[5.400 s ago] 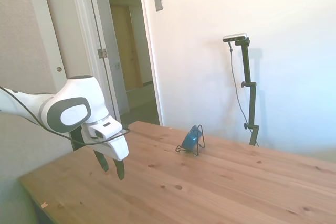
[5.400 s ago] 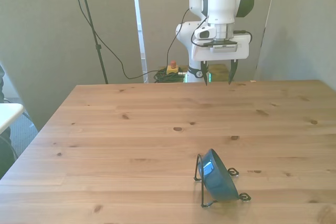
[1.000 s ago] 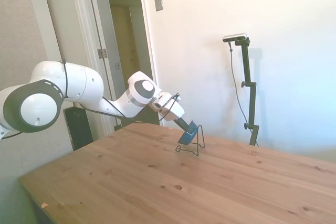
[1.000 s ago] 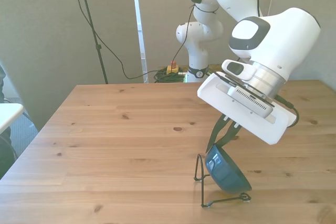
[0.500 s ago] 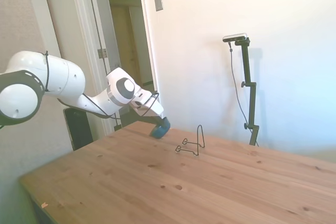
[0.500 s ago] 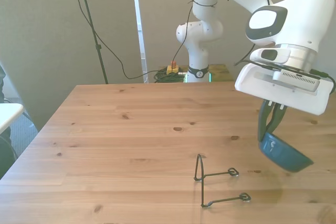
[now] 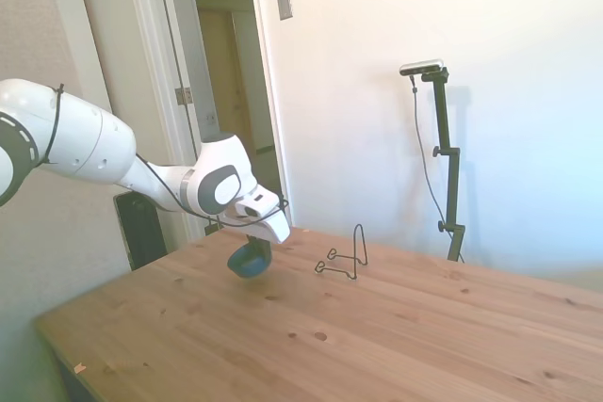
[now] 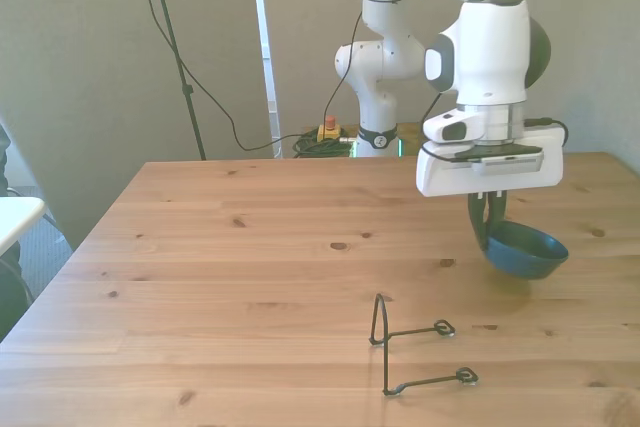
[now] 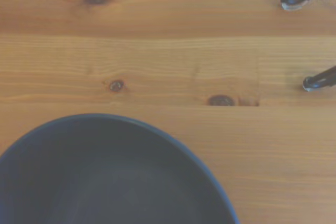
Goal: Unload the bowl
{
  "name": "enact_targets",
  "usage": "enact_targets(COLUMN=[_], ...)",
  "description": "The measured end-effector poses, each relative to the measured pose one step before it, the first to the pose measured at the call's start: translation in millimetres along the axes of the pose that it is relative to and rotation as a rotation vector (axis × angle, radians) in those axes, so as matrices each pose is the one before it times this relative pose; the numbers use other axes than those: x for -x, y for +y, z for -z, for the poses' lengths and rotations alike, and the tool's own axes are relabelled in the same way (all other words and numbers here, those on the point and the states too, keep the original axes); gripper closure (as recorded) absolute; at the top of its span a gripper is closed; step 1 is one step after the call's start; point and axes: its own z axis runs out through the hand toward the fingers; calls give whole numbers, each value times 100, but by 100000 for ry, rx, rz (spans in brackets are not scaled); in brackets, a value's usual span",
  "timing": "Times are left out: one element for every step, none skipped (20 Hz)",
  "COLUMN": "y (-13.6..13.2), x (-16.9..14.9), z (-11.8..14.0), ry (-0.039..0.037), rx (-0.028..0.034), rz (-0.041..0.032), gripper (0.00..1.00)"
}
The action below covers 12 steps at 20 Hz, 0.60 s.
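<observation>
— Holding what, exactly?
— Your claw (image 8: 488, 230) is clamped on the rim of the bowl (image 8: 522, 250), which hangs tilted just above the table (image 8: 230, 277).
— And where is that from the wire stand (image 8: 412, 347)?
— Well apart from it, toward the front view's right and farther back; you can see the stand's feet (image 9: 310, 35) close up.

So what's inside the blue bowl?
Nothing shows inside the bowl: the wrist view sees only its smooth dark inside, though part runs out of that picture. The tool grips its rim above the table.
</observation>
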Motion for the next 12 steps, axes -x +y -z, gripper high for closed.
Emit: enact_targets(y=[494,259,163,33,-26,41,47,39,74,89,72,60], x=[-506,-348,-191,-137,-138,-171,-218,-358,-263,-195,-188,-121], z=[-372,-414,-427,-357,-300,-276,-231,-163,-78,-89,0,67], ry=[-1288,-775,-1112,-953,-758,-462,-288,-260,-169,-443,-218,-205], rx=[607,492,237,272,277,451,484,595,430,668,428,369], rz=[-700,-739,-1050,-788,-627,-428,-402,-516,-390,-344,-304,-215], gripper=[100,100,100,100,100,100,100,100,0,0,0,0])
